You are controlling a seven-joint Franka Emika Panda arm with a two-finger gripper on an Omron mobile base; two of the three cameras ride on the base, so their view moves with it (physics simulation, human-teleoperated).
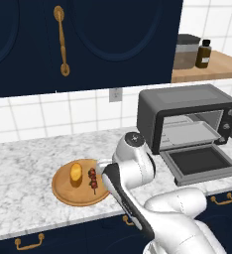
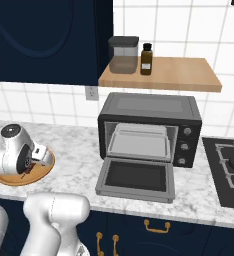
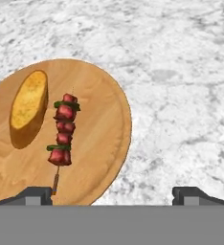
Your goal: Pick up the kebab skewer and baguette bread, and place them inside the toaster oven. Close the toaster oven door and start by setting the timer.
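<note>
On the round wooden board (image 3: 104,143), unlabelled kebab skewer (image 3: 62,134) and baguette bread (image 3: 29,100) lie beneath wide-apart jaws.

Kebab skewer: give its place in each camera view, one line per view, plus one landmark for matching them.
Left base view: kebab skewer lies on the round wooden board, right of the baguette bread, lower left of centre.
Right base view: hidden behind the arm; the board's edge sits at far left.
Hand view: left of centre, on the board, right of the baguette.
Shared landmark: the board.
</note>
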